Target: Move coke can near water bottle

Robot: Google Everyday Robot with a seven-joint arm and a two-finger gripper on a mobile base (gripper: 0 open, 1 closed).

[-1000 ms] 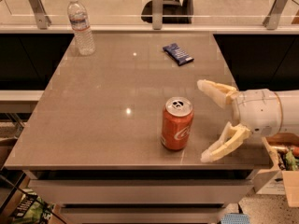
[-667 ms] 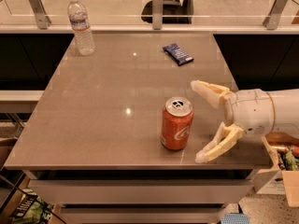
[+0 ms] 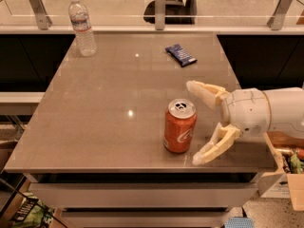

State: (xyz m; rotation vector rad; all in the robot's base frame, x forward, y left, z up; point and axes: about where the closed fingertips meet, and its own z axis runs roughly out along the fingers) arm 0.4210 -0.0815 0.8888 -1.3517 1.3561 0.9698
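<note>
The coke can [image 3: 179, 126], red-orange with a silver top, stands upright near the front edge of the grey table [image 3: 104, 108]. The water bottle [image 3: 81, 26], clear with a white cap and a blue-and-white label, stands at the table's far left corner. My gripper [image 3: 195, 122] comes in from the right, just to the right of the can. It is open, with one cream finger [image 3: 205, 91] behind the can's right side and the other finger [image 3: 213, 146] in front of it. Neither finger touches the can.
A flat dark-blue snack packet [image 3: 181, 54] lies at the table's far right. A glass railing with metal posts [image 3: 160, 6] runs behind the table. A cardboard box [image 3: 285, 175] with items sits on the floor at the right.
My gripper has moved left toward the coke can, its fingers still spread. The can and the bottle have not moved.
</note>
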